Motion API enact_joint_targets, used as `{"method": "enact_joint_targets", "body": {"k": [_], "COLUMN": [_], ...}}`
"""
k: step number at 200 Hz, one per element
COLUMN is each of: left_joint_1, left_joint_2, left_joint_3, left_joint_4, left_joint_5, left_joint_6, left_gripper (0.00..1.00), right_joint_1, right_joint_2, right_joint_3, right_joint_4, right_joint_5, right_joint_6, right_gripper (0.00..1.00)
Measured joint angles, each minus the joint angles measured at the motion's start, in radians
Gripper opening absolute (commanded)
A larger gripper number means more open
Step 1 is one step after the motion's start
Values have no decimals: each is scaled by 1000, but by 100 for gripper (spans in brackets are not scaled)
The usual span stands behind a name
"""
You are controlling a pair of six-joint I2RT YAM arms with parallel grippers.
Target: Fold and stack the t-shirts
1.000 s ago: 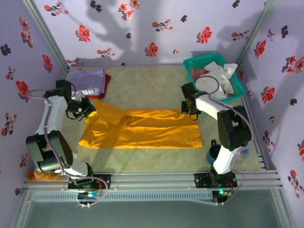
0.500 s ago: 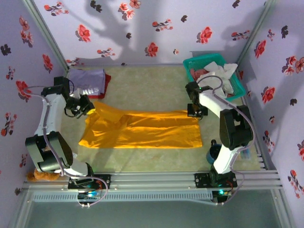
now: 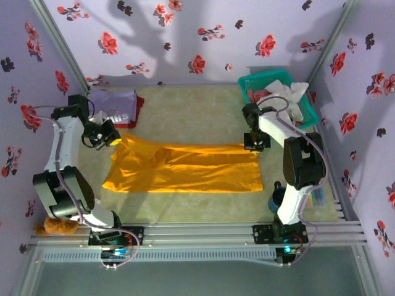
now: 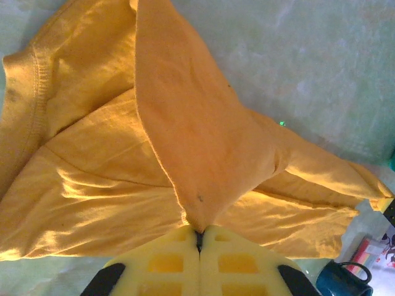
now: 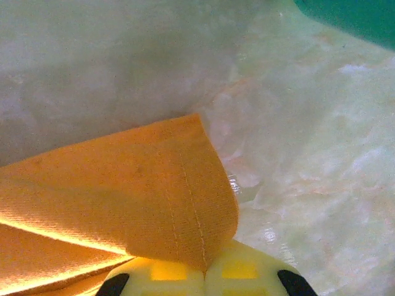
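Between left pincer (image 3: 117, 140) and right pincer (image 3: 255, 146), each clenching it, orange t-shirt (image 3: 185, 169) stretches left-right.

The left gripper (image 3: 113, 137), clamped on the far left corner of the orange-yellow t-shirt (image 3: 185, 168), has drawn back slightly toward the left and far side. The right gripper (image 3: 255, 144), closed on the far right corner, has shifted to the right. Pulled between them, the shirt's far edge now lies longer and straighter, and the bunched fold near its middle has flattened.
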Motion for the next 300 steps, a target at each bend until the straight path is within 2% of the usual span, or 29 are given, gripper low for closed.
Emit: {"method": "enact_joint_targets", "body": {"k": [15, 35, 67, 87, 119, 153, 191, 210, 239, 300], "left_joint_1": [0, 0, 0, 0, 0, 0, 0, 0, 1, 1], "left_joint_2": [0, 0, -5, -18, -37, -51, -54, -66, -96, -211], "left_joint_3": [-31, -64, -86, -108, -120, -127, -132, -132, -144, -351], "left_joint_4": [0, 0, 5, 12, 19, 20, 18, 12, -2, 35], "left_joint_5": [-2, -9, -10, -9, -9, -9, -9, -10, -16, -51], "left_joint_6": [0, 0, 0, 0, -1, -1, -1, -1, -10, -106], "left_gripper": [0, 0, 0, 0, 0, 0, 0, 0, 0, 0], "right_joint_1": [1, 5, 16, 23, 30, 53, 103, 121, 129, 116], "right_joint_2": [-16, -36, -37, -35, -42, -98, -198, -211, -153, 34], "right_joint_3": [-24, -58, -67, -82, -91, -90, -90, -97, -103, -101], "right_joint_4": [23, 45, 57, 45, 14, -12, 4, 50, 103, 141], "right_joint_5": [-4, -8, 13, 15, 26, 35, 14, -22, -39, -37], "right_joint_6": [0, -6, -20, -32, -33, -30, 23, 55, 80, 84], "right_gripper": [0, 5, 25, 34, 39, 39, 30, 29, 27, 25]}}
